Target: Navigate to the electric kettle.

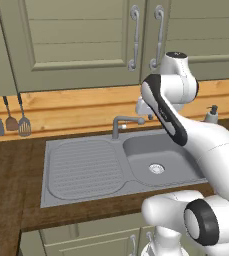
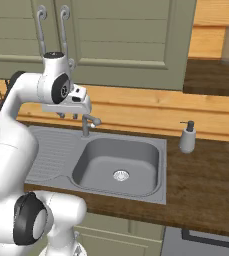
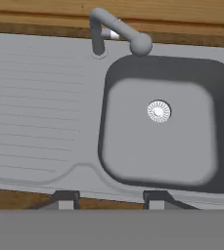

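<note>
The robot is sitting in front of a grey sink [image 1: 86,170] set in a dark wooden counter [image 2: 206,185]. The arm is reaching up and over the sink, and its gripper [image 2: 68,115] is hanging above the front part of the sink, pointing down. In the hand view the two finger tips [image 3: 67,200] are standing well apart with nothing between them, so the claw is wide and holding nothing.

The sink is showing a deep bowl with a round drain [image 3: 158,111] on the right and a flat ribbed part for drying on the left. The tap is bending out over the back corner of the bowl.

A grey soap bottle [image 2: 187,137] with a dark pump is standing on the counter, to the right of the sink and near the wall. On the far left, spoons and a slotted turner [image 1: 24,122] are hanging on the wooden wall. Green cupboard doors [image 1: 81,40] with silver handles are hanging above.

The electric kettle is not showing here, so I cannot tell where it is
</note>
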Available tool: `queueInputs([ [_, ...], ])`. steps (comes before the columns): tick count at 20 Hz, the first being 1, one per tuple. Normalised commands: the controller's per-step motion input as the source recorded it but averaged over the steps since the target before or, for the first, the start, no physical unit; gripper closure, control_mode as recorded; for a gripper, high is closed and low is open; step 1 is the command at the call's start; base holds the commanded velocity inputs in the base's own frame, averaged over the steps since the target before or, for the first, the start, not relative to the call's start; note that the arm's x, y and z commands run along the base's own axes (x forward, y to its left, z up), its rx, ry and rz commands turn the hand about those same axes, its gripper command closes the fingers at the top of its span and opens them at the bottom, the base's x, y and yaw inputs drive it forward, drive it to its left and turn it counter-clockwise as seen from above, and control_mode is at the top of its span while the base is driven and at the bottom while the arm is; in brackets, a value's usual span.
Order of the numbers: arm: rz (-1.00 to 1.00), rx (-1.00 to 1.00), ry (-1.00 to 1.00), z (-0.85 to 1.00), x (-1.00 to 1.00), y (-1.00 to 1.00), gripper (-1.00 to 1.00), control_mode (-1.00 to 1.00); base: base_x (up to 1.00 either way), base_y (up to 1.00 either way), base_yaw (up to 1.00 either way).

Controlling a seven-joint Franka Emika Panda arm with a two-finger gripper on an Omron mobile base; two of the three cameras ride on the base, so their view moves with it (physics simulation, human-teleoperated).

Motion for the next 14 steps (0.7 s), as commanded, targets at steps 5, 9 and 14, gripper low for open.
queueInputs([
  [5,0.0,0.0,0.0,0.0,-0.53,0.0,-1.0,-1.0,0.0,0.0,0.0],
  [9,0.0,0.0,-0.15,0.0,-1.0,0.05,-1.0,-1.0,0.0,0.0,0.0],
  [14,0.0,0.0,-0.11,0.0,-0.81,0.0,-1.0,-1.0,0.0,0.0,0.0],
])
